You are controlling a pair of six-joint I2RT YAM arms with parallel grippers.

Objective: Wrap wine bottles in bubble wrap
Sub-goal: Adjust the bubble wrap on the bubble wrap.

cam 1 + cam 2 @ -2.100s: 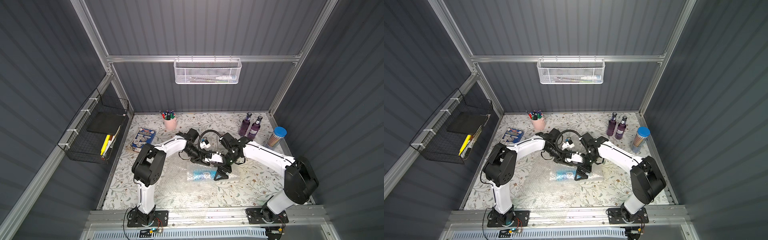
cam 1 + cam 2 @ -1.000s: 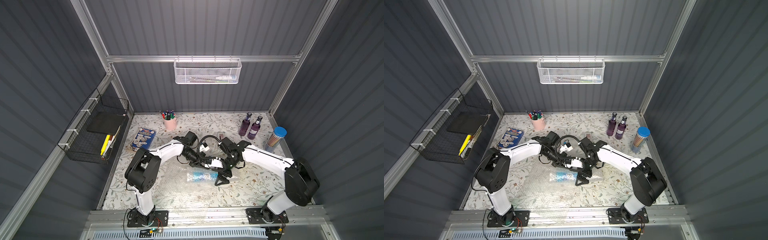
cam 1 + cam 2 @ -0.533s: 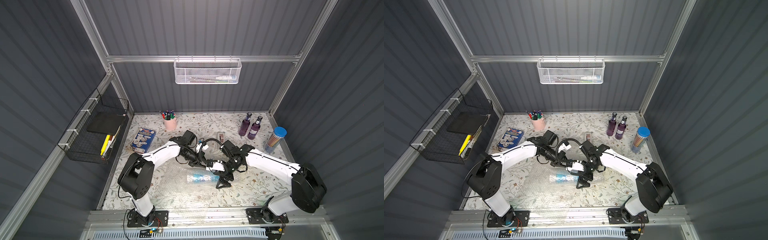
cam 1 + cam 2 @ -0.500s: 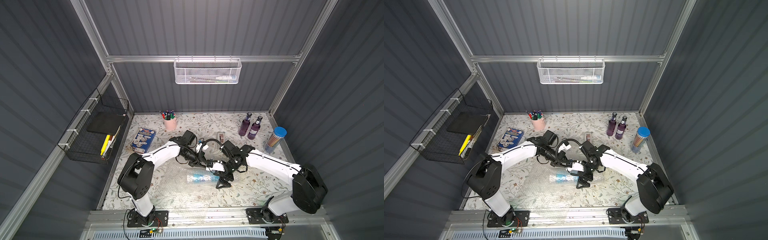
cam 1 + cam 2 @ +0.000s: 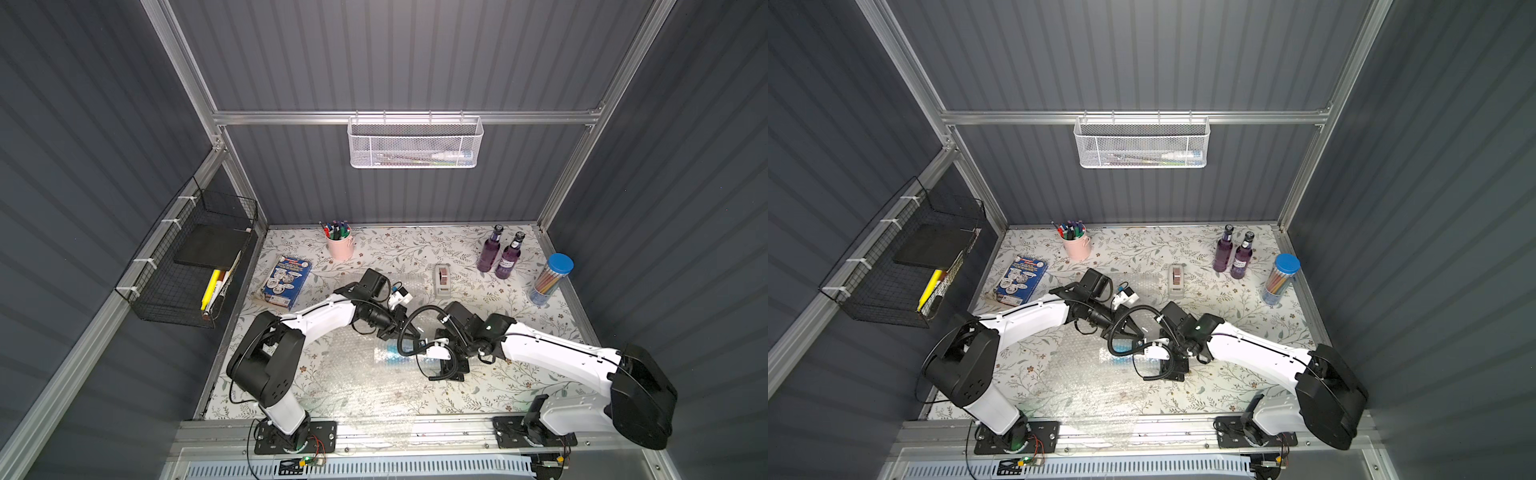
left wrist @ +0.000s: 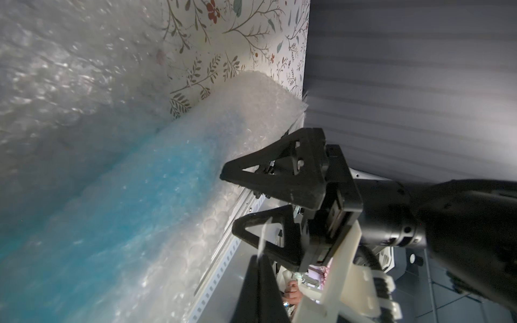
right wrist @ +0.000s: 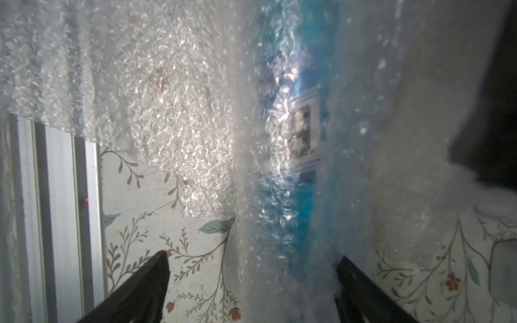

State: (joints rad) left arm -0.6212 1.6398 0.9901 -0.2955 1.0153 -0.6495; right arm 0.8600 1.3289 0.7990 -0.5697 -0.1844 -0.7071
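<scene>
Since the blue bottle (image 5: 392,354) lies on its side, long axis running across the table along the front rail, the next roll likely depends on which gripper spans it. In both top views the right gripper (image 5: 448,366) sits at the bottle's right end. The left gripper (image 5: 402,330) is just behind the bottle on its far side. The bubble wrap (image 5: 353,384) is spread under the bottle and towards the front rail. Two purple bottles (image 5: 496,253) stand close together at the back right, their labels too small to read.

The left wrist view shows the bottle (image 6: 154,190) as a blue blur inside a roll of wrap (image 6: 56,70). The right gripper (image 6: 228,205) is at the roll's flank, jaws apart. The left gripper's own fingers look pressed together; whether they nip film cannot be told.

The right wrist view has the right gripper (image 7: 253,257) straddling the wrapped bottle (image 7: 296,195), which points straight away from it. Only the right-hand finger seems to touch the wrap. A pale label (image 7: 305,131) shows through, unreadable.
</scene>
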